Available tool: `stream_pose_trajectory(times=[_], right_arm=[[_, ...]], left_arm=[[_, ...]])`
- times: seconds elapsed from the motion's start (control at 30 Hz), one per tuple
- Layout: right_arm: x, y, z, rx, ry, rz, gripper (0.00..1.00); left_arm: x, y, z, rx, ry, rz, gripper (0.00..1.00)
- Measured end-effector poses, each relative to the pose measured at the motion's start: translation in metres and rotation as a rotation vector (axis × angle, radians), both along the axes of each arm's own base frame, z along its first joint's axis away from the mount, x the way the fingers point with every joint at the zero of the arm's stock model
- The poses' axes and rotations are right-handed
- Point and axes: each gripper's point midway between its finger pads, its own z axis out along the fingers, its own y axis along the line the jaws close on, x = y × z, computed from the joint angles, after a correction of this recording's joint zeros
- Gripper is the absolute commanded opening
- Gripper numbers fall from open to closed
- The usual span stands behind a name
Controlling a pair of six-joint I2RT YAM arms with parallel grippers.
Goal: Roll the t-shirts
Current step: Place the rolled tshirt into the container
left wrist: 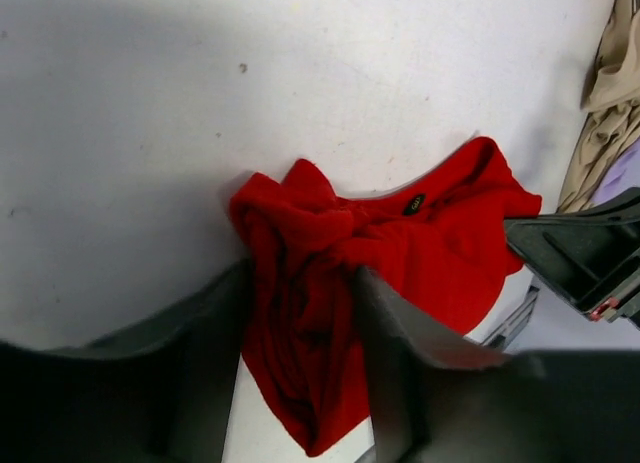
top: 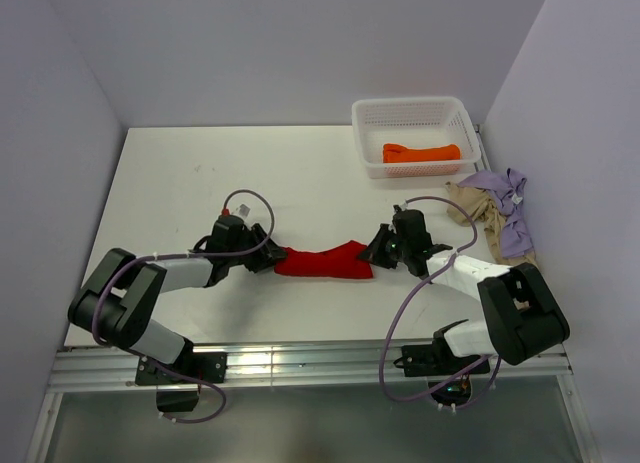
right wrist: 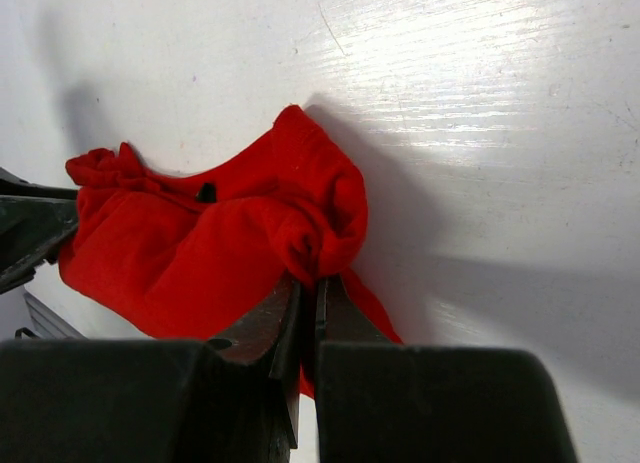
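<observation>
No readable text; the small black tag (left wrist: 414,204) on the red t-shirt (left wrist: 440,273) is illegible.

- The white table (top: 200,183) is flat, with faint scratches and small marks.
- A red t-shirt (top: 322,260) lies bunched into a long strip, midway between the left and right edges and nearer the near edge.
- A white mesh basket (top: 410,111) stands at the far right corner.
- A beige t-shirt (top: 470,205) and a lavender t-shirt (top: 510,218) lie crumpled together at the right edge, just in front of the basket.
</observation>
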Motion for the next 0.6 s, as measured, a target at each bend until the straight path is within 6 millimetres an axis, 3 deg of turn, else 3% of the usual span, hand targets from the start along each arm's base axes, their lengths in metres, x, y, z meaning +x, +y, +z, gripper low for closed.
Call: stream_pose_trajectory(times=[0.3,0.6], right_arm=[[0.001,0.0,0.0,0.006,0.0,0.001,0.0],[0.008,-0.005,0.007,-0.03,0.003,0.009,0.0]], left_arm=[[0.002,-0.002,-0.004,-0.032,0.02,0.034,0.01],[0.005,-0.017,-0.004,-0.028,0.012,0.041,0.0]])
